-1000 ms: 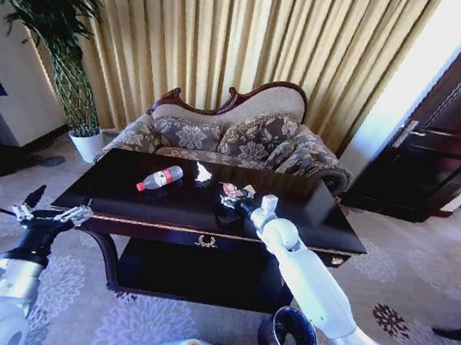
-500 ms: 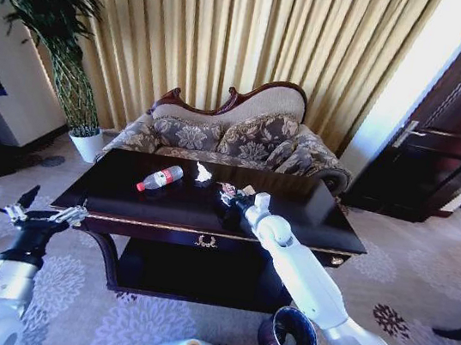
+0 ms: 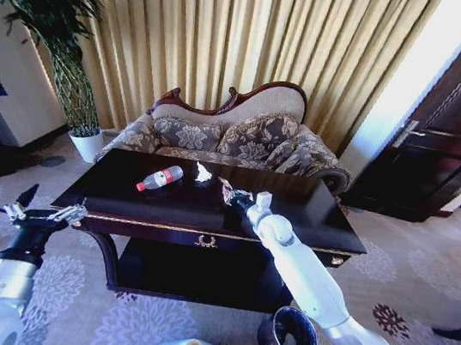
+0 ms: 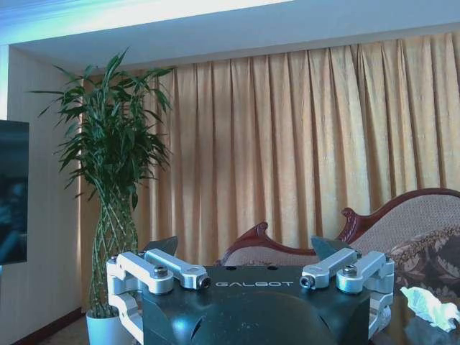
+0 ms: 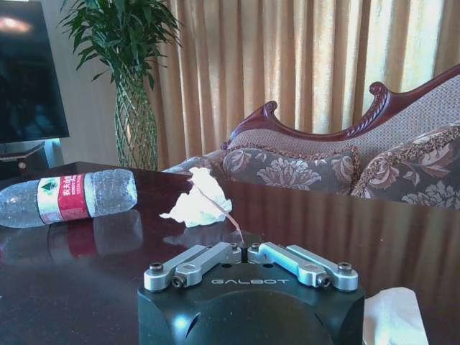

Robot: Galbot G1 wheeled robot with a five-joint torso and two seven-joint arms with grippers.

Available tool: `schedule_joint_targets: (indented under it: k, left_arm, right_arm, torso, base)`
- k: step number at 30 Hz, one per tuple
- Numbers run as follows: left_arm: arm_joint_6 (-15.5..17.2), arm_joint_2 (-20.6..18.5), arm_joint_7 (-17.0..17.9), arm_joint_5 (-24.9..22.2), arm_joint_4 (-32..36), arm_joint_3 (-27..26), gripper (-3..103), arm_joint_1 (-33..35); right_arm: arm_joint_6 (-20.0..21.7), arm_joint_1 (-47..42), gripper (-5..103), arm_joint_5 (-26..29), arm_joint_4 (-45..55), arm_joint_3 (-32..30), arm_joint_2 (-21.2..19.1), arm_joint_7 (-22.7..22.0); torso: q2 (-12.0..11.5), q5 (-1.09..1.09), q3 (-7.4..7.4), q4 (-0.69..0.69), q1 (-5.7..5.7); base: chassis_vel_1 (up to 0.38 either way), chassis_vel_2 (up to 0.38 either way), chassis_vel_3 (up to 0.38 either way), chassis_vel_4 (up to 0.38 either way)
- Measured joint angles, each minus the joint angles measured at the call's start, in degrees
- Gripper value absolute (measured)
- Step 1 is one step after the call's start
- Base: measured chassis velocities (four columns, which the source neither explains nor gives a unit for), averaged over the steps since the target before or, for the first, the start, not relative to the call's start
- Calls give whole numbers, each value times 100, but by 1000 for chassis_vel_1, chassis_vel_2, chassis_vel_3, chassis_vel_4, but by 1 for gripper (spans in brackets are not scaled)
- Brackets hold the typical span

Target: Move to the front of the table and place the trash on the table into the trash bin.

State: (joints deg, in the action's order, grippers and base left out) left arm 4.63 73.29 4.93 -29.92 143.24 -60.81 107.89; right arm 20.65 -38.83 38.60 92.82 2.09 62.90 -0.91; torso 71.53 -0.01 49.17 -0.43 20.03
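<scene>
The dark glossy table (image 3: 122,200) carries a clear bottle with red cap and label (image 3: 160,178) (image 5: 68,198) and a crumpled white tissue (image 3: 203,173) (image 5: 194,205) (image 4: 431,305). My right gripper (image 3: 229,195) (image 5: 241,250) hovers low over the table's middle, its jaws shut on a thin pinkish wrapper (image 5: 215,208) (image 3: 224,189) that sticks up from between them. A white crumpled piece (image 5: 392,316) lies on the table beside this gripper. The dark round trash bin (image 3: 289,333) stands on the carpet at the table's front right. My left gripper (image 3: 42,212) (image 4: 248,248) is open, off the table's left front corner.
A patterned sofa (image 3: 236,134) stands behind the table against gold curtains. A tall plant in a white pot (image 3: 87,144) is at the back left. A dark door (image 3: 452,145) is on the right. Patterned carpet surrounds the table.
My right gripper has closed on the pinkish wrapper. The left arm barely moved.
</scene>
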Motion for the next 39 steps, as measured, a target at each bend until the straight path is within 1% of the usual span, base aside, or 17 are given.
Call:
schedule_joint_targets:
  k: [4,10,11,12,14,15,16,17,19,20,21,23,25,29,30,33,39]
  left_arm:
    - [0,-10,1,0,0,2,100,0]
    - [-1,-19,1,1,0,5,100,-9]
    - [-2,-13,0,2,0,9,100,-19]
    - [-5,-7,-1,2,0,23,100,-64]
    - [-15,-16,0,3,-1,58,100,-108]
    - [-17,-28,-2,3,0,76,100,-119]
    - [-17,-28,-2,3,0,76,100,-119]
    - [-18,-37,-2,3,0,84,100,-123]
    - [-19,-63,-2,3,0,101,100,-131]
    - [-19,-74,-2,3,0,110,100,-144]
    - [-19,-74,-2,3,0,110,100,-144]
    - [-19,-92,-6,4,0,142,100,-188]
    - [-19,-94,-6,6,0,153,100,-210]
    - [-22,-118,-17,12,-1,160,100,-223]
    - [-22,-118,-17,12,-1,160,100,-223]
    - [86,-170,-25,-39,0,130,100,-228]
    - [330,-300,-23,-291,-9,115,100,-293]
  right_arm:
    - [-73,-49,0,31,64,-79,3,-21]
    - [-189,-154,0,134,458,-423,-69,-167]
    - [-233,-253,0,133,673,-622,-167,-208]
    - [-233,-519,0,102,1114,-1061,-351,-402]
    - [-133,-882,0,41,1499,-1499,-495,-567]
    - [-102,-1118,0,38,1714,-1783,-585,-591]
    - [-102,-1118,0,38,1714,-1783,-585,-591]
    - [-99,-1318,0,35,1879,-1993,-663,-598]
    - [-103,-1889,0,40,2258,-2434,-824,-604]
    - [-133,-2103,0,36,2382,-2584,-867,-609]
    - [-133,-2103,0,36,2382,-2584,-867,-609]
    - [-252,-2587,0,-4,2566,-2820,-866,-684]
    - [-294,-2747,0,-29,2627,-2923,-813,-731]
    - [-474,-3345,0,-149,2893,-3335,-592,-800]
    - [-474,-3345,0,-149,2893,-3335,-592,-800]
    - [-605,-3728,0,-272,3029,-3625,-485,-731]
    - [-756,-4313,0,-411,3174,-4095,-439,-525]
  torso:
    - [0,1,0,0,0]
    - [0,0,0,1,0]
    - [0,0,0,1,0]
    - [0,0,0,0,0]
    - [0,1,0,-1,0]
    - [0,3,0,0,0]
    - [0,3,0,0,0]
    - [0,-1,-1,0,0]
    - [0,4,0,-3,0]
    - [0,0,-1,-2,0]
    - [0,0,-1,-2,0]
    - [0,2,-1,-2,-1]
    - [0,2,-1,-1,-1]
    - [0,0,-1,1,-1]
    - [0,0,-1,1,-1]
    - [0,1,-1,1,-1]
    - [0,0,0,-1,0]
  base:
    - [0,0,0,0]
    - [0,0,0,0]
    - [0,0,0,0]
    - [0,0,0,0]
    - [0,0,0,0]
    - [0,0,0,0]
    - [0,0,0,0]
    - [0,0,0,0]
    - [0,0,0,0]
    - [0,0,0,0]
    - [0,0,0,0]
    - [0,0,0,0]
    - [0,0,0,0]
    - [0,0,0,0]
    - [0,0,0,0]
    - [0,0,0,0]
    - [0,0,0,0]
